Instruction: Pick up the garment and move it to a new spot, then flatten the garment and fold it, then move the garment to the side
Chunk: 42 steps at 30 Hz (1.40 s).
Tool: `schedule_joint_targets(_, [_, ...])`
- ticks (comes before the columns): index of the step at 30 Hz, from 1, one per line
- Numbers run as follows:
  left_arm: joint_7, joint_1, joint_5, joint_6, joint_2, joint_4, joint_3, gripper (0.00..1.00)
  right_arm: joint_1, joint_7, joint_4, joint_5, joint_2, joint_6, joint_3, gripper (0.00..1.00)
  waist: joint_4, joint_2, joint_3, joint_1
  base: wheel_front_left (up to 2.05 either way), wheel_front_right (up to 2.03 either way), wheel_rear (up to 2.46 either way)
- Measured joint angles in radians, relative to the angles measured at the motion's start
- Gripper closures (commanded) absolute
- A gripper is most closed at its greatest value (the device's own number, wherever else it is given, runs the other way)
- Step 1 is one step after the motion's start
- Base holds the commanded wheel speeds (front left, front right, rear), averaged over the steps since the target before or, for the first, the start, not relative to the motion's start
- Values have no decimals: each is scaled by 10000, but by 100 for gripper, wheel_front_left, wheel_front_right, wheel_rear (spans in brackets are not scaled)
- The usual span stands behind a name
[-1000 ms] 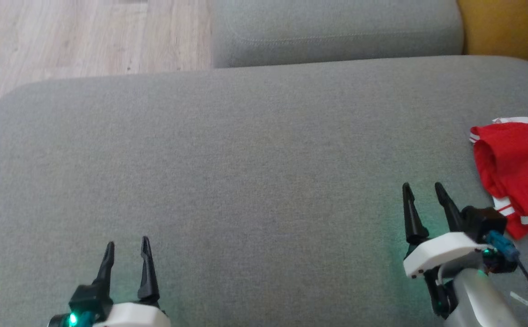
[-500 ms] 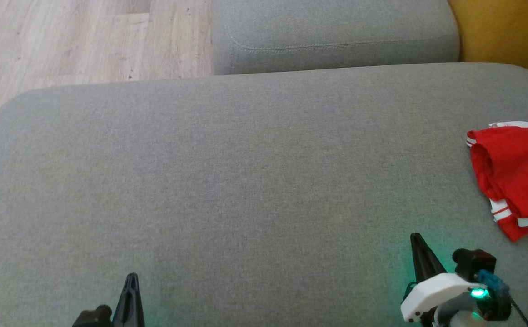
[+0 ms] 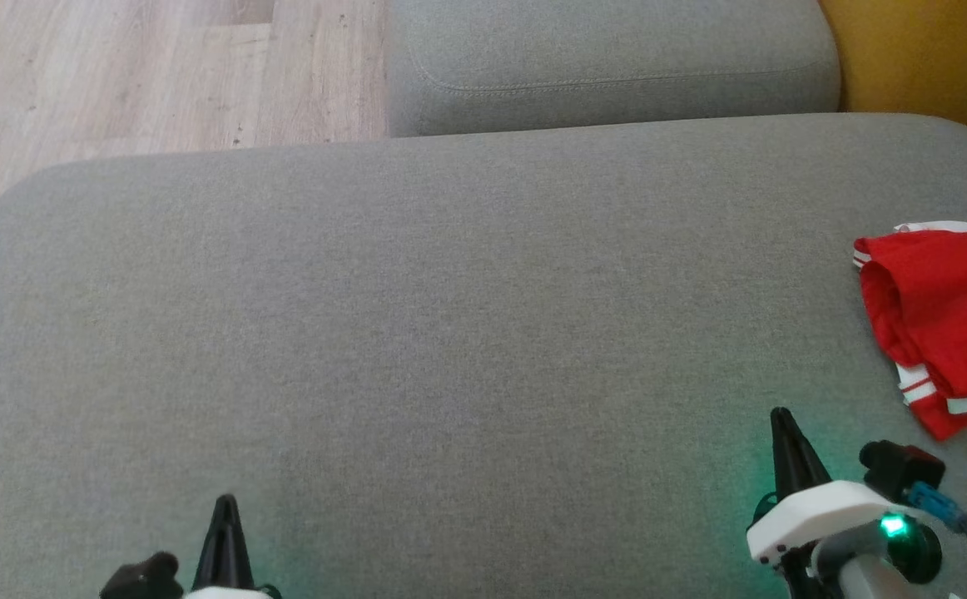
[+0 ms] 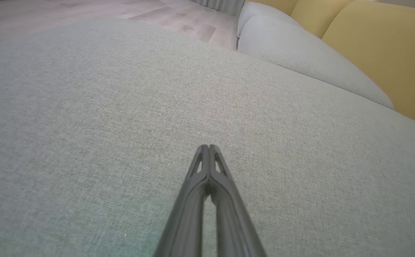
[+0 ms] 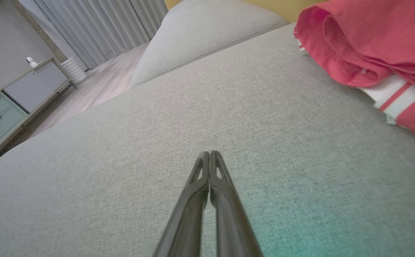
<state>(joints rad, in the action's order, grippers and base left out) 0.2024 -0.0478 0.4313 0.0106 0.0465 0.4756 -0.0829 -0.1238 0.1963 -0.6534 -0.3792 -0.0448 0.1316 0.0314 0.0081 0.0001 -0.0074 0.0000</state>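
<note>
A red garment [image 3: 949,308] with white stripes lies folded at the right edge of the grey cushion [image 3: 450,333]; the right wrist view has it at the upper right [image 5: 371,43]. My right gripper [image 3: 783,428] sits low at the lower right, left of and nearer than the garment, apart from it. Its fingers are pressed together with nothing between them [image 5: 209,154]. My left gripper [image 3: 224,506] is at the bottom left over bare cushion, also shut and empty [image 4: 207,147].
A second grey cushion [image 3: 608,66] lies beyond the big one. Yellow upholstery [image 3: 924,58] rises at the back right. Wooden floor [image 3: 117,75] shows at the upper left. A pale cabinet [image 5: 11,103] and curtains [image 5: 96,25] stand far off.
Both grippers went from open to shut and pulled back toward the bottom edge. The camera shifted slightly early on. The garment has stayed where it was.
</note>
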Motion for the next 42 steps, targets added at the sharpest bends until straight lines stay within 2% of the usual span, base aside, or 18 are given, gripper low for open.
schedule_joint_targets(42, [-1235,296,4671,454,-2,-767,604,100,100,-1214,1450,-4869,0,0,-665,100,-32,0,42,0,0,0,0])
